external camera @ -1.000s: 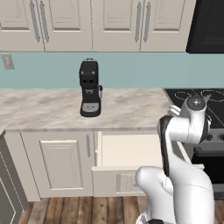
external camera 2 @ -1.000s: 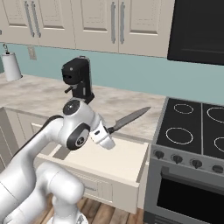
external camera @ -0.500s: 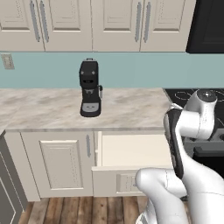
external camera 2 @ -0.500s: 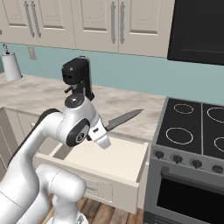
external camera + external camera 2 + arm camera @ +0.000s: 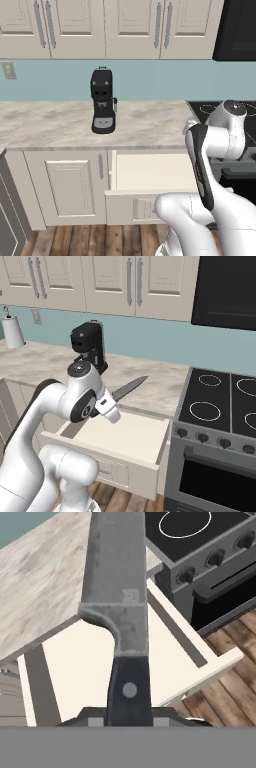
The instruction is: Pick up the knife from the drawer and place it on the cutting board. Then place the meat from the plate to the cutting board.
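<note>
My gripper [image 5: 112, 400] is shut on the black handle of the knife [image 5: 130, 388]. The grey steel blade points up and away over the counter's front edge, above the open cream drawer [image 5: 125, 432]. In the hand view the knife [image 5: 119, 592] runs up the middle from my gripper [image 5: 130, 716], with the drawer's pale inside [image 5: 80, 662] below it. From the left base view the drawer [image 5: 152, 171] stands pulled out under the counter, beside my arm. The cutting board, the meat and the plate are out of view.
A black coffee machine [image 5: 102, 100] stands on the marble counter [image 5: 55, 125]. The stove [image 5: 220, 401] with its knobs is just right of the drawer. A paper towel roll [image 5: 13, 331] is at the far left. Cabinet doors hang above; wooden floor lies below.
The arm has swung, carrying the knife a little leftward in the right base view. The elbow has shifted right in the left base view. The grip on the knife is unchanged.
</note>
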Controlling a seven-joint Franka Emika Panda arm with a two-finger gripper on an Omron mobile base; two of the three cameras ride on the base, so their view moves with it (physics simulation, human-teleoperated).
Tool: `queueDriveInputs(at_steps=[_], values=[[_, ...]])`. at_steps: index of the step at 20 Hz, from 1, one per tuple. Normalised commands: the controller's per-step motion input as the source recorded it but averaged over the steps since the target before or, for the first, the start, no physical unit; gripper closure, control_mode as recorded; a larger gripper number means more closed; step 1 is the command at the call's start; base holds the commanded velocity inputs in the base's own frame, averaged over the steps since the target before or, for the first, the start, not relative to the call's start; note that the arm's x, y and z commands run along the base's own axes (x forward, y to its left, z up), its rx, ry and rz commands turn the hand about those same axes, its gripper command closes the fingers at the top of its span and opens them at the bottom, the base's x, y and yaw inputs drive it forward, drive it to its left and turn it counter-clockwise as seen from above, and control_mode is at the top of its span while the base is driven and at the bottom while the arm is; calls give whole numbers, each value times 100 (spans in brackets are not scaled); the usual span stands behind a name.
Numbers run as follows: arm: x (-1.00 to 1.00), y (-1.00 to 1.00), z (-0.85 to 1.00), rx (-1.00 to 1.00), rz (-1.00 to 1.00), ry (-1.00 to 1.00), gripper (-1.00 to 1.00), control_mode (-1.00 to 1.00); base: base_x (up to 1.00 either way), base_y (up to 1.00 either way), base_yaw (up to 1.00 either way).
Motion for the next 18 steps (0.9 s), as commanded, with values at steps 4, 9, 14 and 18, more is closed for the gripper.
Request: queueDriveInputs(at_steps=[4,9,14,18], values=[[-15,11,-2,0,2,0,100,-100,0,0,0],[0,2,0,0,7,0,100,-100,0,0,0],[-2,-4,0,0,5,0,100,100,-18,-36,1],[0,0,0,0,0,0,100,100,-76,-100,-2]])
